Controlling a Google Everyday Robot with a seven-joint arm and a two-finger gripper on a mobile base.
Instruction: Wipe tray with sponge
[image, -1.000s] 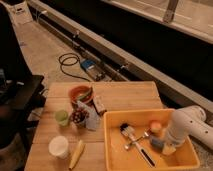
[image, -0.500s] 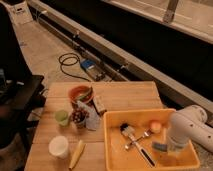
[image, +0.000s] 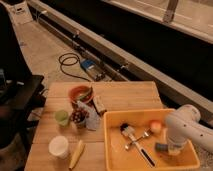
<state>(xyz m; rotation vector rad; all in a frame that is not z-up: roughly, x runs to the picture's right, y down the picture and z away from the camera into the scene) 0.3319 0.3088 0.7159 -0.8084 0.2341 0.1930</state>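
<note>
The yellow-orange tray (image: 114, 145) stands on the right end of the wooden table. My white arm reaches down into its right half from the right. The gripper (image: 170, 148) is low over the tray floor, shut on the blue-grey sponge (image: 161, 147), which shows just left of the arm's end and is held up off the tray floor. A black-handled brush (image: 140, 148) with pale bristles lies across the middle of the tray. A small orange-pink ball (image: 156, 126) sits near the tray's back wall.
Left of the tray on the table (image: 125, 97) are an orange-brown bowl (image: 80, 93), a green cup (image: 62, 117), a dark cup (image: 77, 118), a white cup (image: 59, 146) and a banana (image: 76, 153). A black cable (image: 70, 62) lies on the floor behind.
The arm's end and the sponge have shifted slightly right and toward the tray's front. Nothing else has moved.
</note>
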